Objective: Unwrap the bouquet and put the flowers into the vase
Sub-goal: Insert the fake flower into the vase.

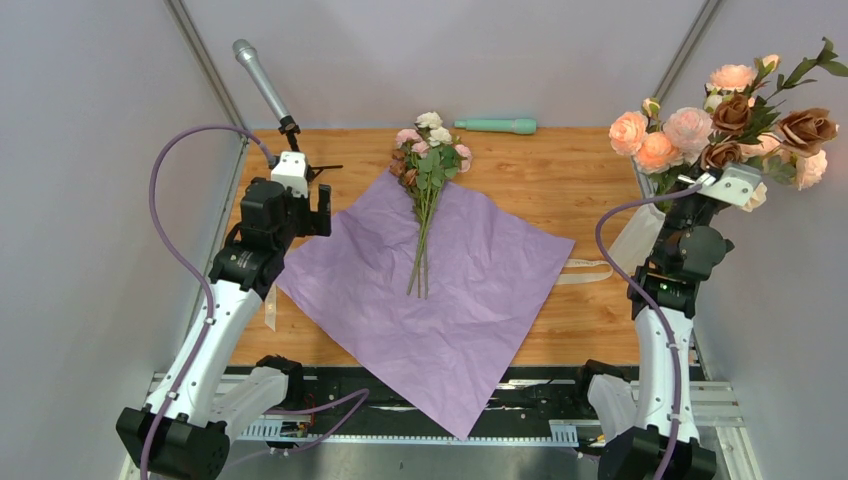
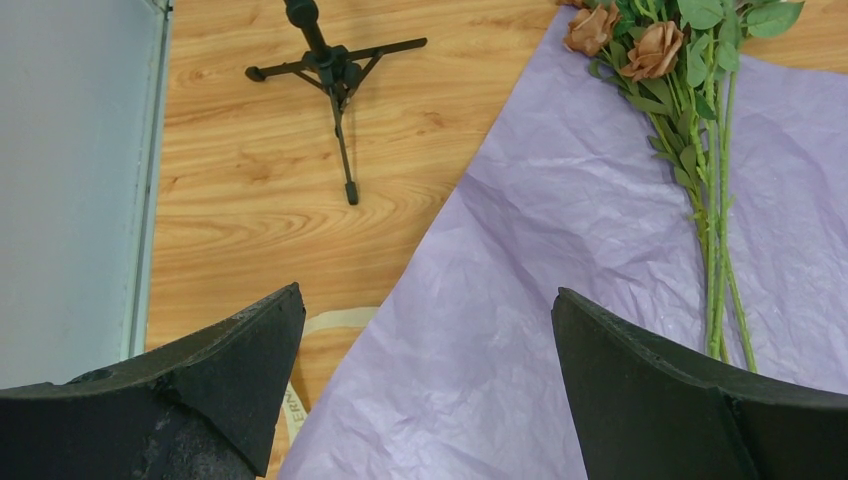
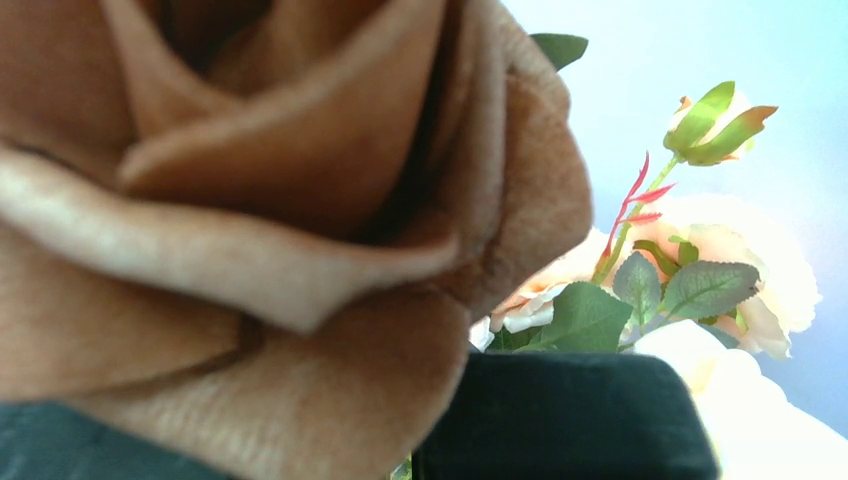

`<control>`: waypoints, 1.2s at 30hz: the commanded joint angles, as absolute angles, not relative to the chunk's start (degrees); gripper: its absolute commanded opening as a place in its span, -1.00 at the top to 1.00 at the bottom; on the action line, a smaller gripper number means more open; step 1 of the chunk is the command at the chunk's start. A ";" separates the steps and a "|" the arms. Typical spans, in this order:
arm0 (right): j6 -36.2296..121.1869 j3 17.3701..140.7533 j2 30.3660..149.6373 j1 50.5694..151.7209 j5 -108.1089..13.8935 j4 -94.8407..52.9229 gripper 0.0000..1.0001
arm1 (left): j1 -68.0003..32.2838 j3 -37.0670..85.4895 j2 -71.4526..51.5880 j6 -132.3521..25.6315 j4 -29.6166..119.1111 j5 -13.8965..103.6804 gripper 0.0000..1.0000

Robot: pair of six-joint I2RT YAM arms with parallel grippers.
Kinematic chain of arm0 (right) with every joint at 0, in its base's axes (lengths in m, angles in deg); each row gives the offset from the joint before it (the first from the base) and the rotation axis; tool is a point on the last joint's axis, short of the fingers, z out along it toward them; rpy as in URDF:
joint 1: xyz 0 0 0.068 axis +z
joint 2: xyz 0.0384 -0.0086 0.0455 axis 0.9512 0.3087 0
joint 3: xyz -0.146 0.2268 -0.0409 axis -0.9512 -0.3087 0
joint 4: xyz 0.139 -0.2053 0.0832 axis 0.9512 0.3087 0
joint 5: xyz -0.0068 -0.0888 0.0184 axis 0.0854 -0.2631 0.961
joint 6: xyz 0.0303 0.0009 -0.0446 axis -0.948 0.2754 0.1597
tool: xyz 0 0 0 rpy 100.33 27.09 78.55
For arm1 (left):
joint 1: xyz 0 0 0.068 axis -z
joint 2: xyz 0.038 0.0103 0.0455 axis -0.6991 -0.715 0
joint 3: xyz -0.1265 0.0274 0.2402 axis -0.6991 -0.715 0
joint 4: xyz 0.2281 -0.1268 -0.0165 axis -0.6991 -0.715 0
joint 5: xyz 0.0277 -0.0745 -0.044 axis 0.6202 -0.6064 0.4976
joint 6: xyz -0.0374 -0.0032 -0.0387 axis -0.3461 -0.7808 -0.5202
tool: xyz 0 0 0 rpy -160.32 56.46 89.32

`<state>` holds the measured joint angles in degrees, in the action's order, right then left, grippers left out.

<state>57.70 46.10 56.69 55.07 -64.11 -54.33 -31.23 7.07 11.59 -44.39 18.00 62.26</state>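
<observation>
Overhead view of a wooden desk (image 1: 560,170) with two robot arms at its near edge. A square sheet of crinkled lilac paper (image 1: 450,300) lies opened flat across the middle, one corner hanging over the near edge. The flowers (image 1: 427,200), small pink, white and brown roses on thin green stems, lie loose on the paper's far part, with their heads at its far corner and their stems pointing toward the arms. A cream ribbon (image 1: 585,272) lies on the desk by the paper's right corner.

The left claw (image 2: 428,300) hovers over the left edge of the paper with its jaws spread wide and nothing between them. Its wrist view shows bare paper and desk in the gap, and the stems off to the right.

The white vase (image 1: 630,245) stands at the right edge of the desk, partly hidden by the right arm and well apart from the flowers. Larger peach and brown roses (image 1: 700,130) rise above it. The right claw (image 1: 740,183) is raised among these blooms and is almost fully closed. Its wrist view is filled by one brown rose (image 3: 250,200) pressed close, so whether it grips anything cannot be told.

A mint-green cylinder (image 1: 497,126) lies at the far edge. A microphone (image 1: 262,80) on a small tripod stands at the far left.
</observation>
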 commanded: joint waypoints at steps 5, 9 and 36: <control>54.35 44.29 55.08 54.82 -64.92 -51.67 1.00 | -30.50 6.93 11.87 -43.45 19.97 61.85 -1.00; 53.55 43.20 54.12 54.79 -65.34 -50.08 1.00 | -30.34 6.89 11.93 -43.46 20.06 61.97 -1.00; 46.59 36.20 50.28 54.79 -67.34 -44.34 1.00 | -28.92 6.54 12.29 -43.54 20.37 61.94 -1.00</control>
